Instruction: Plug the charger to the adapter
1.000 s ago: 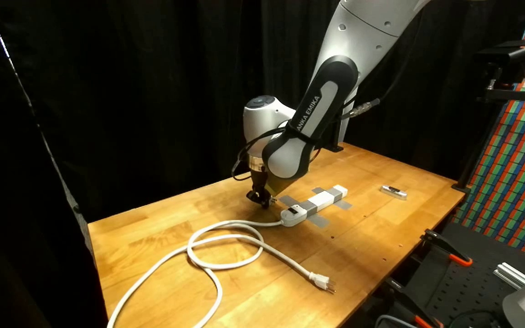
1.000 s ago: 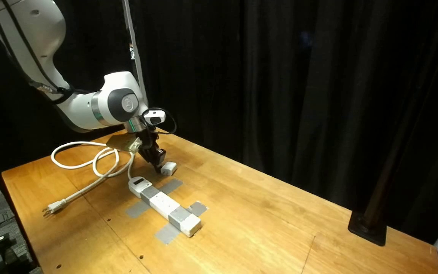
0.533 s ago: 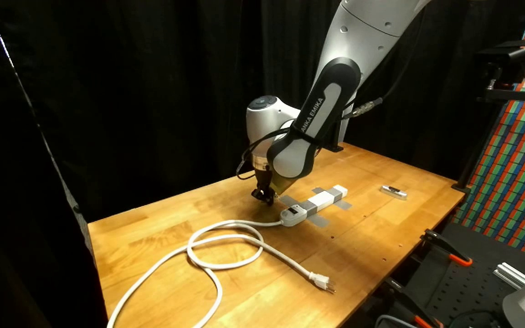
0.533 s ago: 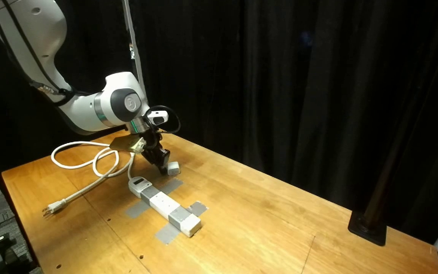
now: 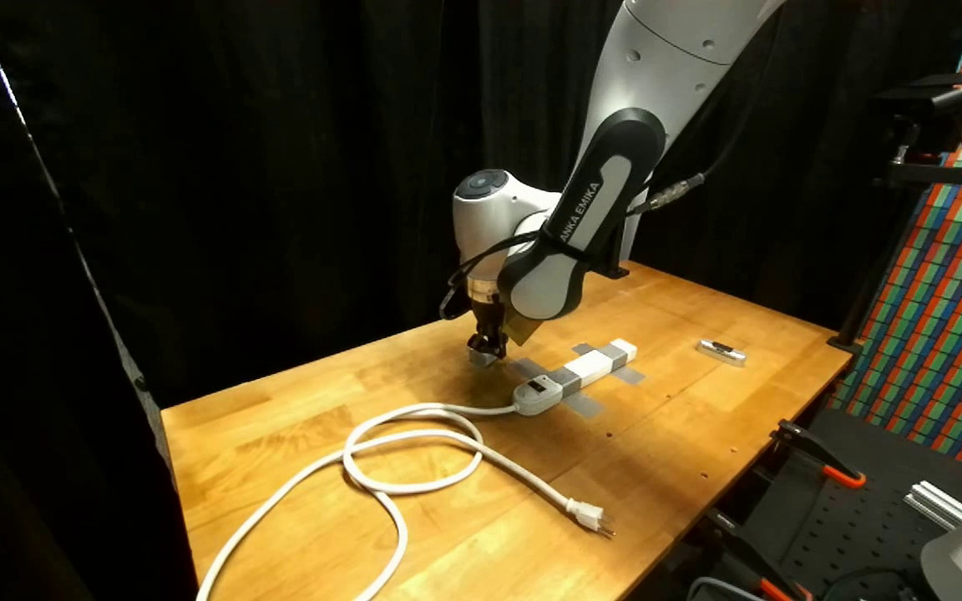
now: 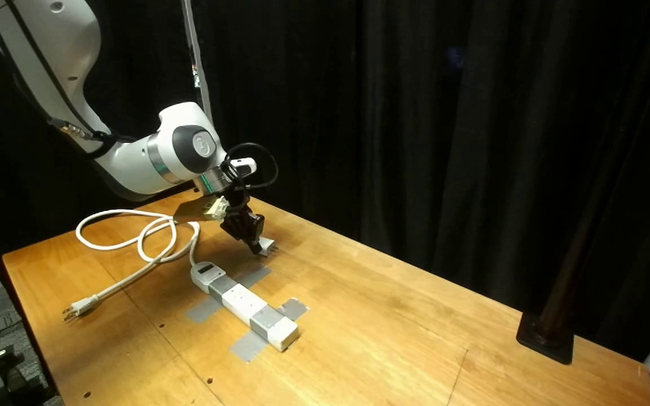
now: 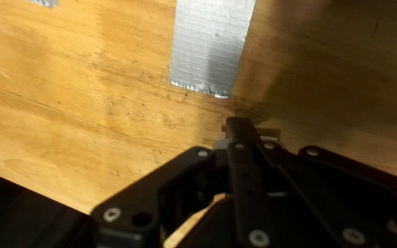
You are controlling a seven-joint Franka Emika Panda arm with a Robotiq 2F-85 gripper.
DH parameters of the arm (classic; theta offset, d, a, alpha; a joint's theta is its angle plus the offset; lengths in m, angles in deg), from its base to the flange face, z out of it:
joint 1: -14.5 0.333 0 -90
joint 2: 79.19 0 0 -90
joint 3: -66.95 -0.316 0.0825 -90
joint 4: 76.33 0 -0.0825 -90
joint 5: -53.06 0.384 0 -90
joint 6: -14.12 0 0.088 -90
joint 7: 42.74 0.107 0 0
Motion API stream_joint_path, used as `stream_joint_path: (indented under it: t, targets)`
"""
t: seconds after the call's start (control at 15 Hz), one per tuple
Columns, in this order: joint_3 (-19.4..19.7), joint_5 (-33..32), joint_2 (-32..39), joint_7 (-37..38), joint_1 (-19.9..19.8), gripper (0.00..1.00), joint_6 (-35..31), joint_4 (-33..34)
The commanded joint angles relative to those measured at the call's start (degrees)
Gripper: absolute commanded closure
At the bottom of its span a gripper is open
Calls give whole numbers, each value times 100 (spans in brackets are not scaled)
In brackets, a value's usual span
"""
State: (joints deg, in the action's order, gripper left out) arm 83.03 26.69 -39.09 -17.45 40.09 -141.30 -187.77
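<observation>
Both charger [image 6: 266, 246] and gripper [image 6: 257, 248] have been shifted; with jaws pressed together just beside it, apparently gripping nothing, the charger could be shoved farther from the adapter [image 6: 244, 303] by a nudge.

Charger [image 6: 267, 246] white. Power strip [image 6: 244, 303] white. Tape [image 7: 209, 48] silver-grey. Cord [image 6: 127, 279] white. Gripper [image 7: 240, 124] black. Arm [image 5: 640, 92] white, black. Table [image 6: 387, 349] honey-brown, wood-grained. Curtain [image 6: 415, 141] black. Wall [image 5: 915, 351]: red, green, blue, white block grid. Clamp [image 5: 819, 453] black, orange.
</observation>
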Motion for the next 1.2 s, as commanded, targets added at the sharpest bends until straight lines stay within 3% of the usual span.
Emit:
stream_joint_path:
  t: [0.0,0.27,0.33,0.47,0.53,0.8,1.0,1.13]
  targets:
    - [421,-396,131,402,368,99,-115,196]
    - [1397,-1454,-227,1516,1198,96,21,240]
    - [1607,-1791,-335,1874,1404,71,97,252]
    - [1935,-2738,-582,2657,1786,68,331,251]
    - [2395,-2943,-588,2908,2286,60,346,183]
    - [3236,-4484,-461,4657,3396,31,799,116]
    - [3576,-4862,-189,5964,4124,6,1419,-39]
    - [3559,-5010,6,6783,4459,0,1976,-223]
